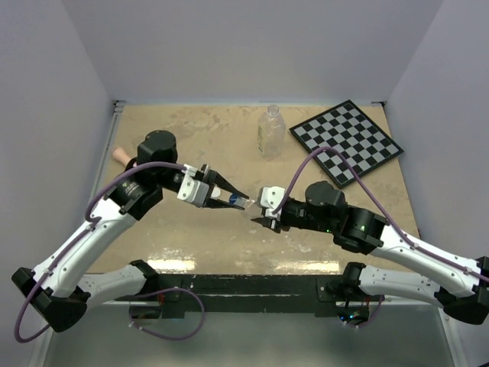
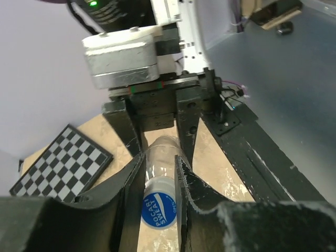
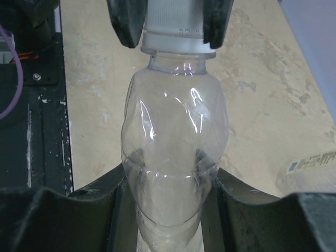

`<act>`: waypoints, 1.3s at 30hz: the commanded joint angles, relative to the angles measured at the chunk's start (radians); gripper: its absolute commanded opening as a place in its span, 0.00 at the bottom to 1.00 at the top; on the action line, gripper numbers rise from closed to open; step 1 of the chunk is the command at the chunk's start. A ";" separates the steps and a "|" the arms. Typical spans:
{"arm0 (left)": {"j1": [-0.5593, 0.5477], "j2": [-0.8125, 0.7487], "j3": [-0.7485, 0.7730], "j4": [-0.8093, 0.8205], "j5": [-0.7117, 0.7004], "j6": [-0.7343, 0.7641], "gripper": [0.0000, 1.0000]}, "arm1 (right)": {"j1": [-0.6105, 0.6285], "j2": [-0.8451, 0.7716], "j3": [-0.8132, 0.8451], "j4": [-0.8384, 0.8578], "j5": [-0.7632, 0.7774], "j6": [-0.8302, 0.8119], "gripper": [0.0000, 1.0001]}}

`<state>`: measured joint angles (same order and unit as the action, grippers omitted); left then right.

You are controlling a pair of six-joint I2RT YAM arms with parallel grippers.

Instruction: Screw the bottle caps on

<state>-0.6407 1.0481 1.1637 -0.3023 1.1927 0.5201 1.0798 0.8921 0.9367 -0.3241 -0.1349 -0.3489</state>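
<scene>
The small clear bottle (image 1: pixel 250 206) is held cap end up above the table between both grippers. My right gripper (image 1: pixel 262 212) is shut on its body, which shows in the right wrist view (image 3: pixel 173 142). My left gripper (image 1: pixel 235 201) is shut on the cap at the bottle's neck; the cap (image 2: pixel 159 207) has a blue printed top and white sides (image 3: pixel 173 21). The left fingers (image 3: pixel 126 23) clamp the cap from both sides. The tall clear bottle (image 1: pixel 270 131) stands upright at the back. I cannot make out a separate white cap.
A black-and-white checkerboard (image 1: pixel 345 141) lies at the back right, next to the tall bottle. A pink stick (image 1: pixel 120 155) lies at the far left, behind the left arm. The table's front edge has a black rail (image 1: pixel 244 284).
</scene>
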 commanded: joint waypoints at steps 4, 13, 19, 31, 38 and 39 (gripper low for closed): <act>-0.010 0.049 0.053 -0.226 0.041 0.229 0.29 | 0.019 -0.012 0.063 0.165 -0.098 -0.022 0.00; -0.010 -0.212 -0.200 0.512 -0.567 -0.510 0.83 | 0.019 -0.013 0.030 0.194 0.132 0.001 0.00; -0.010 -0.244 -0.188 0.476 -0.783 -0.886 0.84 | 0.019 0.005 0.017 0.221 0.290 0.008 0.00; -0.010 -0.120 -0.107 0.310 -0.805 -1.209 0.79 | 0.019 0.059 0.030 0.203 0.431 0.010 0.00; -0.014 -0.079 -0.064 0.259 -0.788 -1.220 0.68 | 0.020 0.070 0.027 0.195 0.443 0.011 0.00; -0.013 -0.079 -0.065 0.259 -0.786 -1.224 0.68 | 0.020 0.071 0.027 0.195 0.445 0.010 0.00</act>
<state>-0.6498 0.9802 1.0443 -0.0456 0.3935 -0.6575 1.0950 0.9627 0.9386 -0.1608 0.2764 -0.3481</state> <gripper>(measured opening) 0.698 0.427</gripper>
